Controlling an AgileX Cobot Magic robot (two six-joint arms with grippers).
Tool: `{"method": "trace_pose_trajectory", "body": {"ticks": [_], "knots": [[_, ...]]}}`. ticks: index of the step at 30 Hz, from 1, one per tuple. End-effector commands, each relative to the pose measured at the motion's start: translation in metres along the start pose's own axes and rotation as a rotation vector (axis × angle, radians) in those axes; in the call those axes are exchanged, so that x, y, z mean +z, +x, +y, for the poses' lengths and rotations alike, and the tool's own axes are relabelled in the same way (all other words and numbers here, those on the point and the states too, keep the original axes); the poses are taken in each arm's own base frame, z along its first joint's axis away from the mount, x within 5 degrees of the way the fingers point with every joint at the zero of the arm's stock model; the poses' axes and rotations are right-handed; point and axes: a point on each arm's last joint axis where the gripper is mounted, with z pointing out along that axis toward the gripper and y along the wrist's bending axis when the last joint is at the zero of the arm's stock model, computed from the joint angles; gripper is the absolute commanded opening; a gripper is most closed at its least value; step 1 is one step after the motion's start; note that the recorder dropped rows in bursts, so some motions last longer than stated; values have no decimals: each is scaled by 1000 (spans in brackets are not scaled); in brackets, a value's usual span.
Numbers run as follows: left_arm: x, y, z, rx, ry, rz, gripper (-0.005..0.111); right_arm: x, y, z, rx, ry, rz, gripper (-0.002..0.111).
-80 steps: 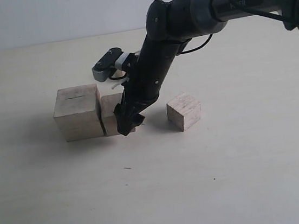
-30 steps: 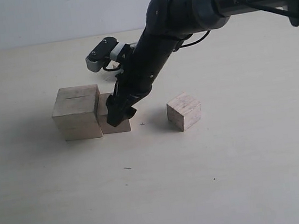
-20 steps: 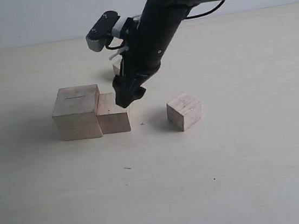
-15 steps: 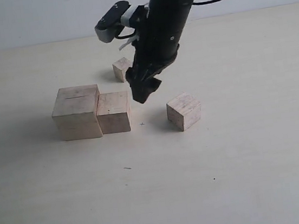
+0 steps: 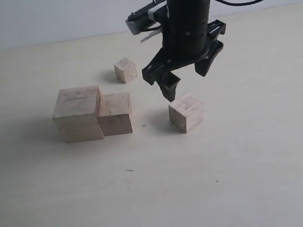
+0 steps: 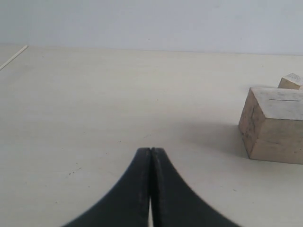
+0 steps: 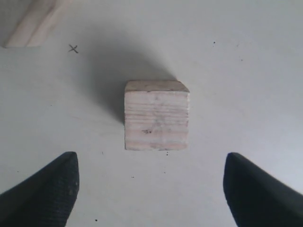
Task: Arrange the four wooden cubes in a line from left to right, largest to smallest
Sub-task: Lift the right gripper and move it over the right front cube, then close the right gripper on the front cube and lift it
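- The largest cube sits on the counter left of centre in the exterior view, with a thin slit mark on its top; the second-largest cube stands at its 3 o'clock, the sides of the two touching and their fronts roughly level
- The third cube lies at 3 o'clock from that pair, well apart from it and turned a little askew; a small pen cross marks the counter in the gap between them
- The smallest cube stands alone farther back, at about 1 o'clock from the second-largest cube and apart from all the others
- The right gripper hangs over the third cube with its jaws spread wide and nothing between them; it touches no cube
- In the right wrist view the third cube lies square between the two dark fingers, with bare counter on either side; a corner of the second-largest cube and the cross show beyond it
- The left gripper is well above bare counter, its jaws pressed together and empty; the largest cube is well apart from it, and a corner of another cube peeks past it, which one I cannot tell
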Motion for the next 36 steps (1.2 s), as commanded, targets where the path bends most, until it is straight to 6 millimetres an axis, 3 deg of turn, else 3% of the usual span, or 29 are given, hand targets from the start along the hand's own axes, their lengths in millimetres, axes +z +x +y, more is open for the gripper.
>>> {"method": "trace_pose_trajectory", "body": {"ticks": [1, 11, 18, 23, 28, 31, 36], "knots": [[0, 0, 0, -7, 0, -14, 0, 17, -3, 0, 3, 8, 35, 78], [0, 0, 0, -7, 0, -14, 0, 70, -6, 0, -12, 27, 160, 78], [0, 0, 0, -7, 0, -14, 0, 83, -6, 0, -12, 25, 193, 76], [0, 0, 0, -7, 0, -14, 0, 83, -6, 0, -32, 23, 193, 43], [0, 0, 0, -7, 0, -14, 0, 84, -11, 0, -198, 11, 144, 9], [0, 0, 0, -7, 0, -14, 0, 84, -12, 0, -341, 7, 127, 0], [0, 0, 0, -7, 0, -14, 0, 85, -14, 0, -680, -8, 110, 0]]}}
